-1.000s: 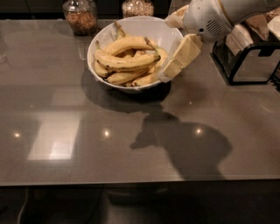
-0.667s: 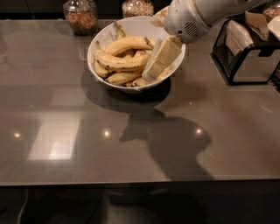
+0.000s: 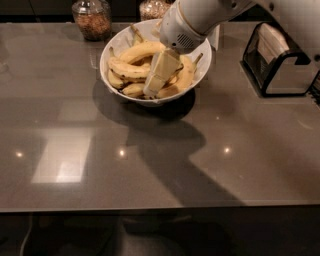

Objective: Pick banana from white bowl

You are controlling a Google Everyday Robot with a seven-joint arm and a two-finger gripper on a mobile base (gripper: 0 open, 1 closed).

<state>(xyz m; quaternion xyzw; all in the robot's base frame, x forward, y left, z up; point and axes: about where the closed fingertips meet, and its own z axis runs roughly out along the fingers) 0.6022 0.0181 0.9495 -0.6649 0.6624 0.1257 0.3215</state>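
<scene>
A large round white bowl [image 3: 111, 52] sits at the back middle of the grey counter. It holds a bunch of yellow bananas [image 3: 131, 67] with brown spots. My gripper [image 3: 154, 88] reaches in from the upper right and points down into the bowl, over the bananas at its middle and front. Its cream-coloured fingers [image 3: 159, 74] lie across the bananas and hide part of them. The white arm housing covers the bowl's back rim.
Two glass jars stand behind the bowl, one with brown contents [image 3: 92, 19] at the left and one [image 3: 153, 9] partly hidden by the arm. A black napkin holder [image 3: 279, 60] stands at the right. The counter's front edge runs along the bottom.
My gripper has moved left from the bowl's right rim to over the bananas in the bowl's middle. The bowl and bananas have not shifted.
</scene>
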